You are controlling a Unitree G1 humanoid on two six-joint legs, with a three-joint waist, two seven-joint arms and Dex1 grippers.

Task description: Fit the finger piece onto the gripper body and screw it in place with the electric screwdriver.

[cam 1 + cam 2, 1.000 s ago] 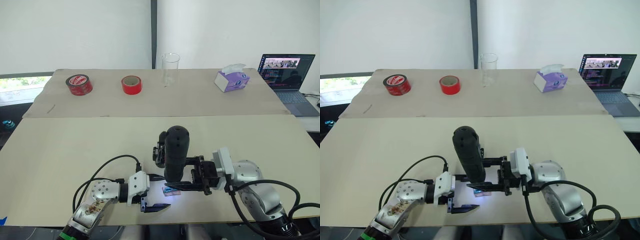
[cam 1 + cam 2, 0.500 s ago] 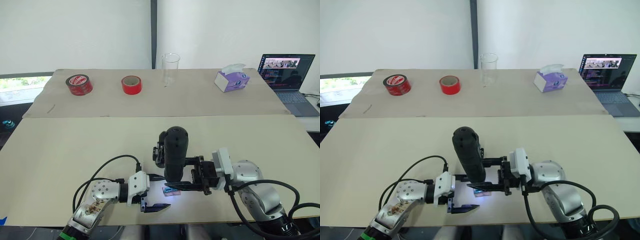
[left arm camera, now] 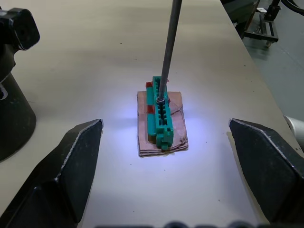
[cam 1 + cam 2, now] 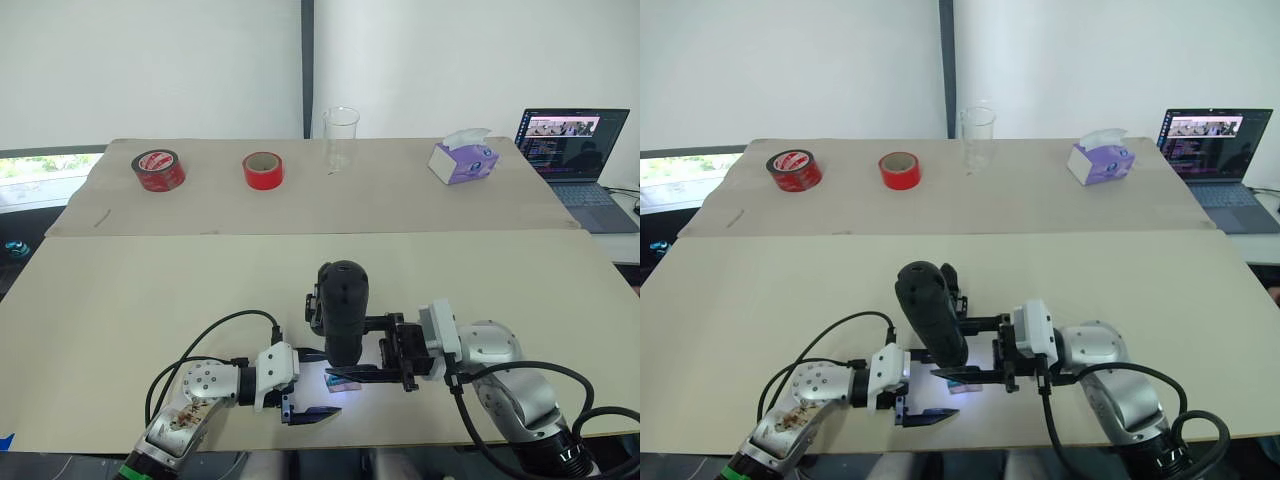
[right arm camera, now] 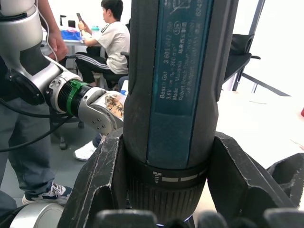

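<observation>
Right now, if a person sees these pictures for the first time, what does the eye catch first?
The electric screwdriver stands upright near the table's front edge, clamped in the right gripper. Its bit presses on a small green block lit white, between the left gripper's open fingers. Two red tape rolls lie at the back.

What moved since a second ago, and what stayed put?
The electric screwdriver, clamped in the right gripper, tipped: its rounded top swung a little toward the robot's left, and the right arm eased left with it. Its metal bit sits on the small green block. The left gripper stayed open beside the block, and the tape rolls, glass and tissue box did not move.
</observation>
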